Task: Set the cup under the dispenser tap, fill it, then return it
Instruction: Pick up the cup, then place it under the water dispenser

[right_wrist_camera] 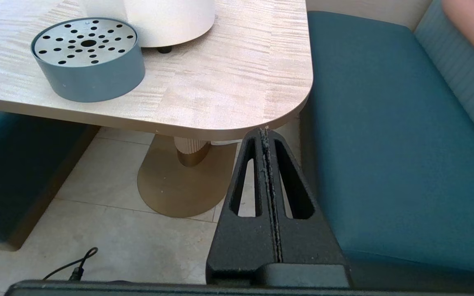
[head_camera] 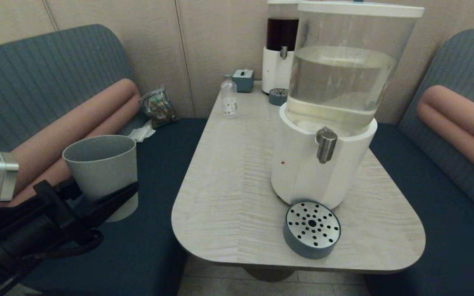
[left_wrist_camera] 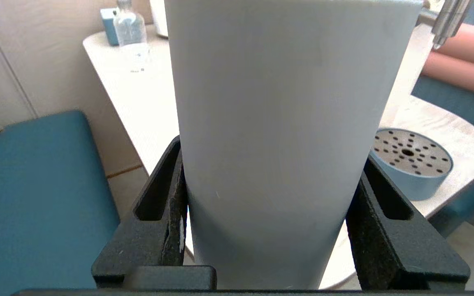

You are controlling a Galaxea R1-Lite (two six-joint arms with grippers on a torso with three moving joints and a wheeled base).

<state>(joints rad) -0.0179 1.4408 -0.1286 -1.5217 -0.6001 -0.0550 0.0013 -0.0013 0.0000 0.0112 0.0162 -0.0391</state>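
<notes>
- Grey-blue and plain, the tall matte cup (head_camera: 99, 164) has no handle, and it is held up in the air at the near left, over the dark blue bench seat (head_camera: 154, 242) and off the pale wood tabletop (head_camera: 228, 176).
- The left end effector (left_wrist_camera: 270, 197) is grasping the cup, with one black finger pressed on each side of its lower half.
- The cup stands upright. Its inside can be seen from here.
- The short shiny steel dispenser tap (head_camera: 326, 144) sticks out of the big white dispenser with the clear tank of pale liquid (head_camera: 335, 102), on the right part of the tabletop.
- Right below the tap, near the front edge, sits the round blue-grey drip tray with holes in its metal top (head_camera: 312, 228). Nothing is on it.
- The cup is well apart from the tap, so I think the step in hand is carrying the cup over. Filling is not yet done.
- Next, the cup should go right, over the tabletop edge, and come down on the tray, with its open top under the spout.
- It should stay upright and not bump the white base.
- The right end effector (right_wrist_camera: 268, 193) is clenched with nothing in it, low by the near right corner of the tabletop.
</notes>
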